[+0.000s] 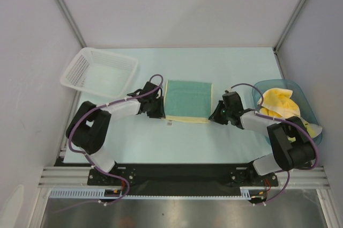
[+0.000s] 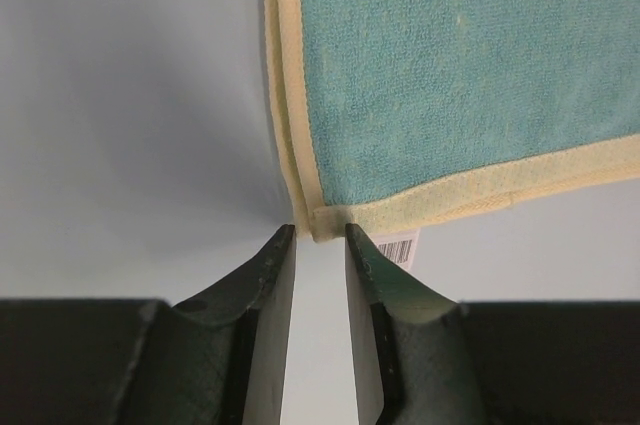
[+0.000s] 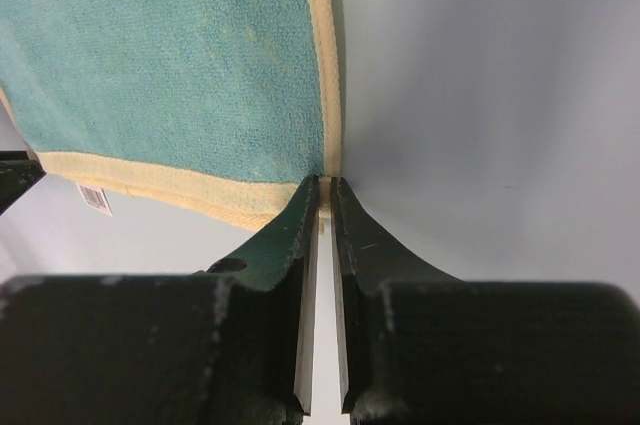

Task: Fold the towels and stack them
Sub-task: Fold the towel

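A teal green towel (image 1: 187,99) with a yellow edge lies folded flat at the table's middle. My left gripper (image 1: 160,112) sits at its near left corner. In the left wrist view that gripper (image 2: 320,233) is open, and the towel's (image 2: 470,65) yellow corner lies just at the fingertips. My right gripper (image 1: 215,114) is at the near right corner. In the right wrist view its jaws (image 3: 325,183) are pinched on the yellow border of the towel (image 3: 170,55). Crumpled pale yellow towels (image 1: 278,103) lie in the blue tub.
A white mesh basket (image 1: 80,70) stands at the back left. The blue translucent tub (image 1: 292,84) stands at the right, close behind my right arm. A small barcode label (image 2: 398,247) sticks out under the towel's near left corner.
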Robot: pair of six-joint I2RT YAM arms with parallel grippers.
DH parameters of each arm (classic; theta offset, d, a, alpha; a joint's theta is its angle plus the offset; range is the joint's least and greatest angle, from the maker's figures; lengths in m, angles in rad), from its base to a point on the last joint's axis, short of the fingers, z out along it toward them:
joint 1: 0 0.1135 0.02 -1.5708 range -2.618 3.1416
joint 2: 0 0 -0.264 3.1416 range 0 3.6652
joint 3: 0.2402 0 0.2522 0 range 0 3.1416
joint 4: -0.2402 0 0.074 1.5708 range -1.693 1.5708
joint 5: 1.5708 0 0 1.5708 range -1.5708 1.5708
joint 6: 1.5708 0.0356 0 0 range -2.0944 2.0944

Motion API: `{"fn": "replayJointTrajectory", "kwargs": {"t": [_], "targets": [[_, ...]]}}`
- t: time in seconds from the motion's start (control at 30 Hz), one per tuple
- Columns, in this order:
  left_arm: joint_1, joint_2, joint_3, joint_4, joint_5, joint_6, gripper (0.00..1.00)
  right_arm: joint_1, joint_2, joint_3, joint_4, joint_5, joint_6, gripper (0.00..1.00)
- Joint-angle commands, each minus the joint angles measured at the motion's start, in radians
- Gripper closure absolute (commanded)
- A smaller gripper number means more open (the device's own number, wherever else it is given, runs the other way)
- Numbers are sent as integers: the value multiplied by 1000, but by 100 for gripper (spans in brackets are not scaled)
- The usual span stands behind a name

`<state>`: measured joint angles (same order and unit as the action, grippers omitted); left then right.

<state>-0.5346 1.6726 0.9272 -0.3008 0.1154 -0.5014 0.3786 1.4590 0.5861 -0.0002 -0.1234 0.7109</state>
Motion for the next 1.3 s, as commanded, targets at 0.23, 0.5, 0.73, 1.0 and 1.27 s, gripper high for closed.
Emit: {"fn": "replayJointTrajectory", "kwargs": {"t": [0.23, 0.5, 0.73, 1.0, 1.27], "targets": [[-4, -45, 13, 12, -5, -32, 67, 16, 6, -15, 19, 22, -4, 89], [-15, -76, 27, -8, -37, -28, 65, 16, 8, -19, 19, 25, -7, 89], [-25, -50, 41, -11, -25, -22, 64, 17, 1, -19, 17, 24, -8, 89], [-25, -8, 12, 41, -19, -31, 66, 19, -19, -19, 3, 31, -14, 89], [-25, 45, 22, 48, -23, -37, 71, 20, -23, -19, 5, 33, -22, 89]]}}
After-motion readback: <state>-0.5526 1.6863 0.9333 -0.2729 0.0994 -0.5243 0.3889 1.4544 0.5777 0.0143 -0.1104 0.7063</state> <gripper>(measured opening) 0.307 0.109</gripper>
